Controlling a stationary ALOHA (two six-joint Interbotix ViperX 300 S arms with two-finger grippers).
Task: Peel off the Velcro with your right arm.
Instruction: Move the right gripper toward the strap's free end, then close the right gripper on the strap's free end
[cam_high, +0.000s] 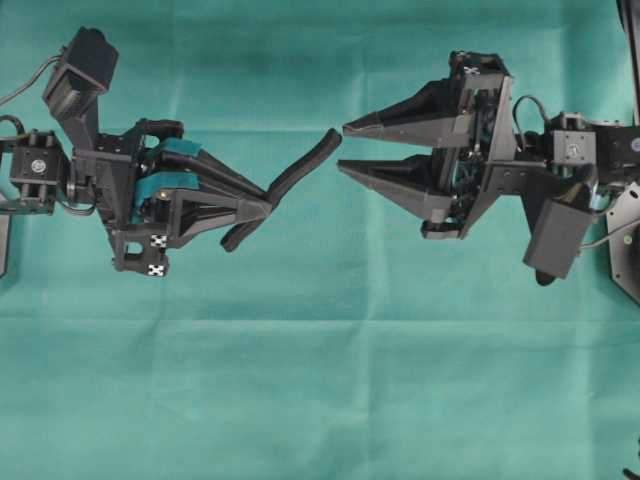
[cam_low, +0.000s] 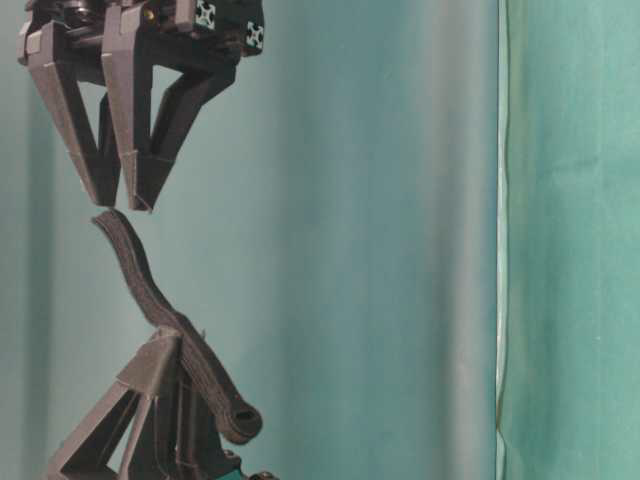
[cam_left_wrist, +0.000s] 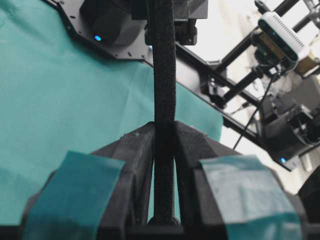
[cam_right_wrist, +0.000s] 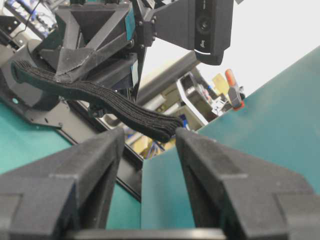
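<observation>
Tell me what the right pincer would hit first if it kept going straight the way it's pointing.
Probably the free end of the Velcro, just ahead of the right pincer; beyond it sits the left pincer clamping the strap. Height alignment is hard to judge.

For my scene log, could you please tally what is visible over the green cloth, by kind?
Grippers: 2, the left gripper shut on the Velcro, the right gripper open at its free end
Velcro straps: 1
Green cloth: 1
Total: 4

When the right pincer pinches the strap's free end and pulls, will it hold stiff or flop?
Probably floppy: the strap curves beyond the left pincer. It looks thin and light. The right pincer stands open just off its tip; that end may swing aside.
</observation>
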